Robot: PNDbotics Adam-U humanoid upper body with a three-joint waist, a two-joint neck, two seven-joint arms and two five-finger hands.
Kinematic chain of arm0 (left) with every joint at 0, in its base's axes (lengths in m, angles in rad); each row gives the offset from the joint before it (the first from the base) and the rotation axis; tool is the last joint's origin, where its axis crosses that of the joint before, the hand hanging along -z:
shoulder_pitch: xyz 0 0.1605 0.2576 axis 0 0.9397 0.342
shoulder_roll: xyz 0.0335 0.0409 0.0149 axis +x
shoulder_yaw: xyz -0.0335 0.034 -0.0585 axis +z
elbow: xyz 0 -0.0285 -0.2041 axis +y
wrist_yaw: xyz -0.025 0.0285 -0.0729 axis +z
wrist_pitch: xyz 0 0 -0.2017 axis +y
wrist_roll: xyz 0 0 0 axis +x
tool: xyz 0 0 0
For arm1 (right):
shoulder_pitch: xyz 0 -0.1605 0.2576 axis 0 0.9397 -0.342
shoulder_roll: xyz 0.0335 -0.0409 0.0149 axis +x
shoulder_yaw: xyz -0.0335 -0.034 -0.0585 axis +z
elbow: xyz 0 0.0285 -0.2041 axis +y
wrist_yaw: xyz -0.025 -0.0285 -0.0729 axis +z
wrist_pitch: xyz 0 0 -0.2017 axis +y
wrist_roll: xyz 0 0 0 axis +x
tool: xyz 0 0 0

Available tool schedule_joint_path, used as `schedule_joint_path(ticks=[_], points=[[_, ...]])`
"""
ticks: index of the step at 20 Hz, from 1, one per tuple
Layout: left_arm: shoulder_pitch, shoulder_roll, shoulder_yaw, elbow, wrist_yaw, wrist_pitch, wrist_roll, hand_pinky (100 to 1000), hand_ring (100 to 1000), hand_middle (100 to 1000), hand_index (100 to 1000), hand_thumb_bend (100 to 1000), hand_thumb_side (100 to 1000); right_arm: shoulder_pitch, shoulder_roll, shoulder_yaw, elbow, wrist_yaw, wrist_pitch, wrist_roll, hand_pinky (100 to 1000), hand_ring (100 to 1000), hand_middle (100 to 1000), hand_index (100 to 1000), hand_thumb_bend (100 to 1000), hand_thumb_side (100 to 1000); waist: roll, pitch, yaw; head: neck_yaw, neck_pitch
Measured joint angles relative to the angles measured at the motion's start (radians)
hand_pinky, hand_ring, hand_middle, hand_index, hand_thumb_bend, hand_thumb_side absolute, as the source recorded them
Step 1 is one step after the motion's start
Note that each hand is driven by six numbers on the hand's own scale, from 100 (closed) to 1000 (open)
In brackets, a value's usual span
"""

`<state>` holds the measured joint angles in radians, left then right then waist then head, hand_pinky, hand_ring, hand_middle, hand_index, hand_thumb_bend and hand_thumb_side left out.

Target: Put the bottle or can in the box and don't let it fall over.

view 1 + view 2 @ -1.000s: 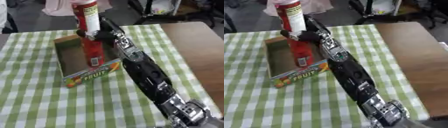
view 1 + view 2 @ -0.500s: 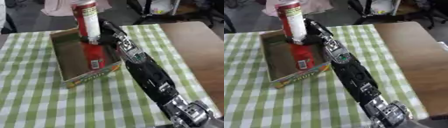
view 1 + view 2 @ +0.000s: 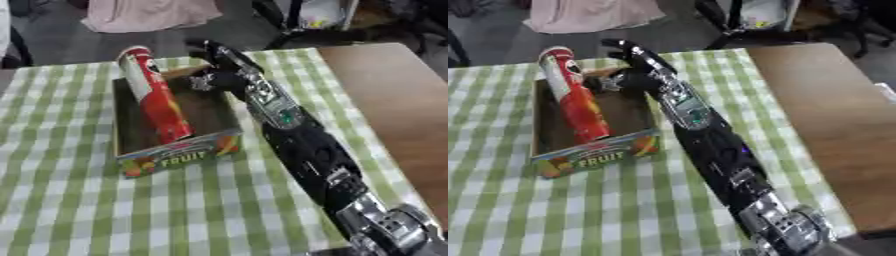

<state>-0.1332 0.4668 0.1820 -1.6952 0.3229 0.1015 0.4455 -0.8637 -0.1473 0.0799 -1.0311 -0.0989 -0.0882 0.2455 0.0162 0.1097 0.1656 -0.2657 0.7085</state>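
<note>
Left eye view, near to far: green checked counter [image 3: 70, 200], then the cardboard box [image 3: 175, 152] with the red can [image 3: 157, 100] standing in it, tilted, top leaning toward the far-left wall. Right hand [image 3: 219, 75] sits just past the can at the box's far edge, fingers [image 3: 619, 46] spread and off it. Left hand out of view; can looks unsteady, likely propped by the wall.

Office or lab, chair bases [image 3: 302, 30], checked tablecloth [image 3: 201, 205]
</note>
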Motion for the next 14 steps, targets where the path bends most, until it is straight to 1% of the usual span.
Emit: schedule_joint_path(ticks=[4, 8, 9, 14], points=[[0.0, 0.0, 0.0, 0.0, 0.0, 0.0, 0.0, 769, 775, 708, 744, 647, 611, -0.019, -0.005, -0.006, -0.022, -0.018, -0.003, -0.01, 704, 982, 1000, 895, 825, 225, 0.0, 0.0, -0.001, 0.0, 0.0], [0.0, 0.0, 0.0, 0.0, 0.0, 0.0, 0.0, 769, 775, 708, 744, 645, 612, -0.023, -0.014, -0.011, -0.047, -0.034, -0.005, -0.019, 695, 967, 1000, 883, 788, 191, 0.0, -0.001, -0.002, 0.001, 0.0], [0.0, 0.0, 0.0, 0.0, 0.0, 0.0, 0.0, 769, 775, 708, 744, 644, 612, -0.023, -0.017, -0.012, -0.053, -0.038, -0.004, -0.022, 689, 957, 994, 878, 760, 177, 0.0, -0.002, -0.003, 0.003, 0.0], [0.001, 0.0, 0.0, 0.0, 0.0, 0.0, 0.0, 769, 774, 708, 744, 644, 612, -0.009, -0.026, -0.015, -0.078, -0.051, 0.007, -0.036, 682, 946, 988, 873, 742, 185, 0.003, -0.011, -0.01, 0.008, 0.0]])
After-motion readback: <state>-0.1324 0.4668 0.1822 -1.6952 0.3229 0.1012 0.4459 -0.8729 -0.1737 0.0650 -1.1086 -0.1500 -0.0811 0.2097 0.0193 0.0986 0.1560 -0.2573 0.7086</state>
